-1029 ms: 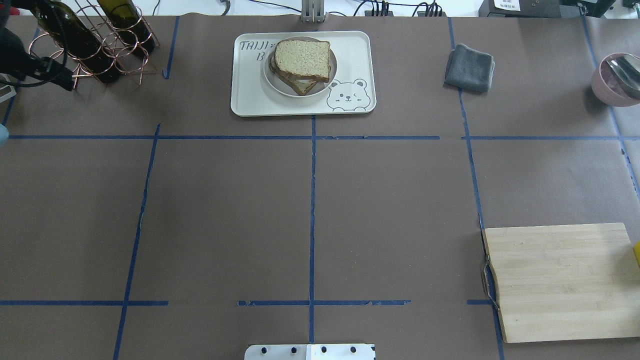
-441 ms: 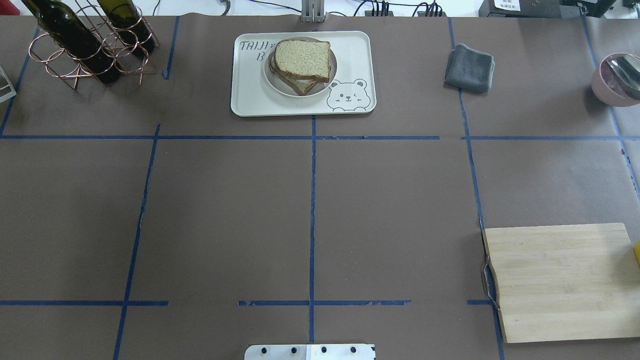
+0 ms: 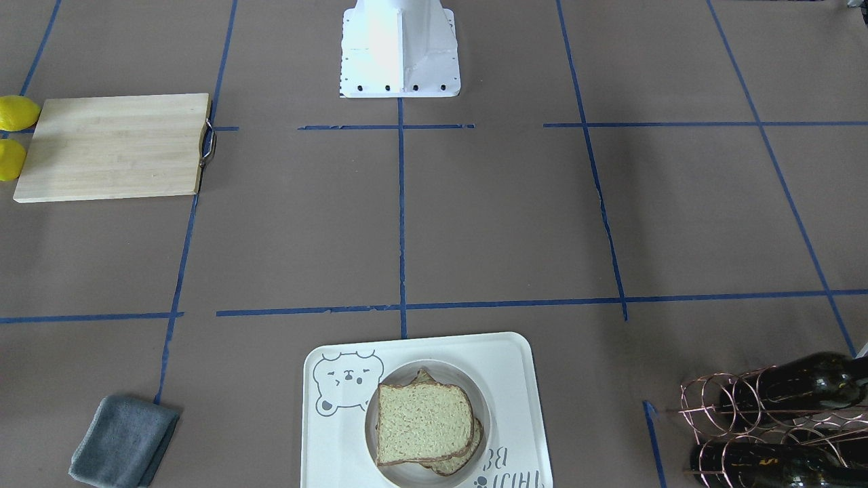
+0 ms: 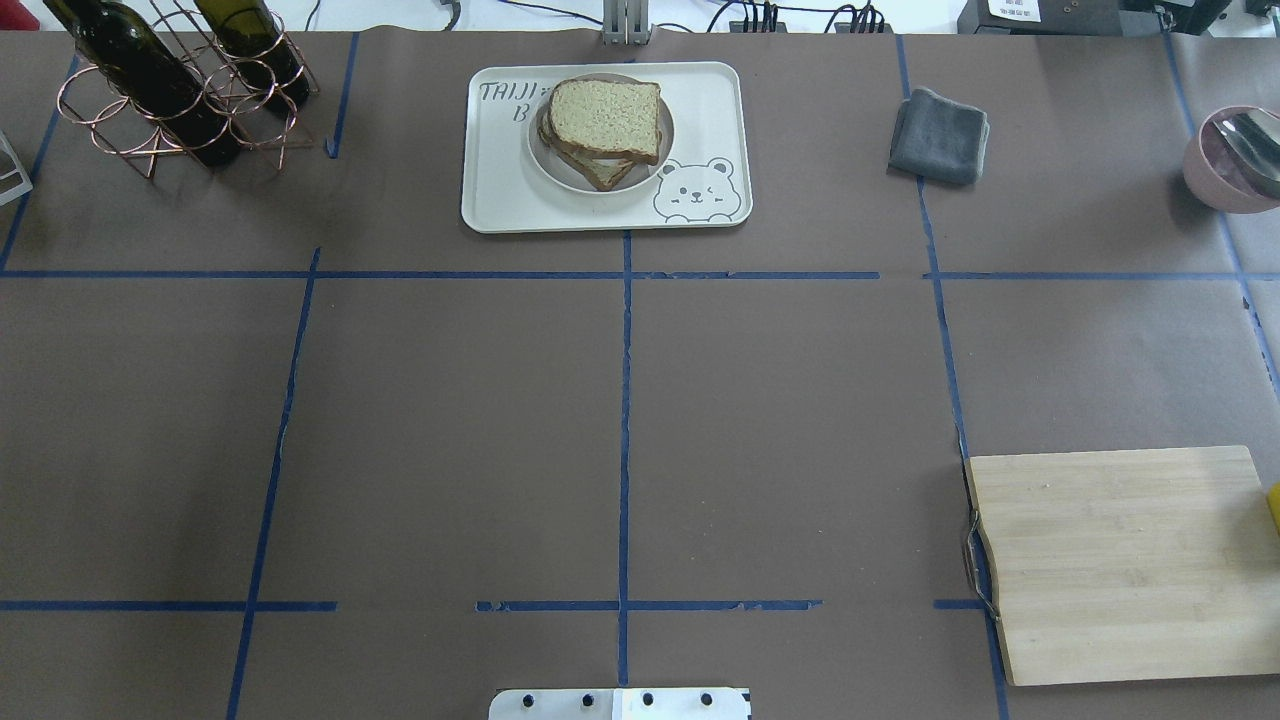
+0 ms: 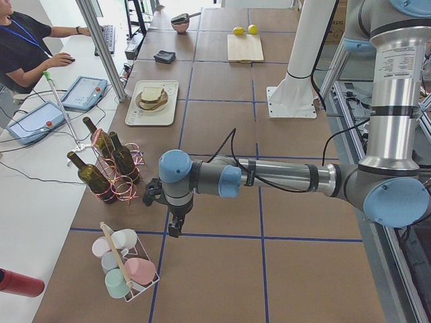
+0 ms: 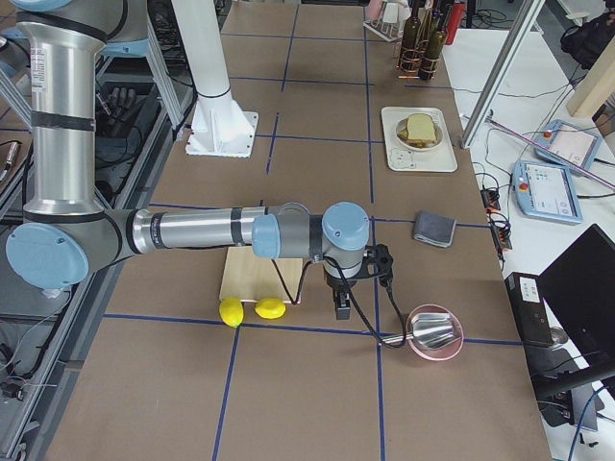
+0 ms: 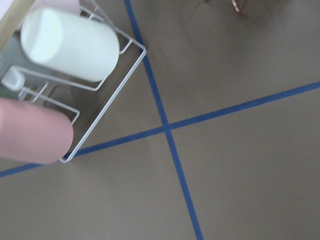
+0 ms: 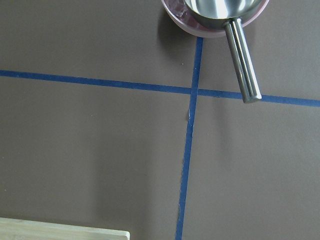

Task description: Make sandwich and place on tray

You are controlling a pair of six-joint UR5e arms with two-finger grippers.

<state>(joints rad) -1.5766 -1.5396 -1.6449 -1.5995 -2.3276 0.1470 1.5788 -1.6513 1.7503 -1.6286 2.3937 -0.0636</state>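
Observation:
The sandwich (image 4: 604, 120), two tan bread slices with dark crust, lies on a small round white plate (image 4: 560, 176) on the cream bear-face tray (image 4: 500, 195) at the table's far middle. The sandwich (image 3: 424, 421) and the tray (image 3: 519, 379) also show in the front view. The egg is hidden between the slices. My left gripper (image 5: 174, 229) hangs over the table's left end beside a cup rack, far from the tray. My right gripper (image 6: 341, 307) hangs over the right end by the cutting board. Both show only in the side views, so I cannot tell if they are open or shut.
A copper rack with wine bottles (image 4: 180, 90) stands at the far left. A grey cloth (image 4: 938, 135) lies right of the tray. A pink bowl with a steel ladle (image 4: 1235, 160), a wooden cutting board (image 4: 1120, 565) and two lemons (image 3: 15, 112) are on the right. A cup rack (image 7: 70, 45) is at the left end.
A dark part of the left arm at the overhead view's far-left edge has moved out of that view. The sandwich, plate and tray have not moved.

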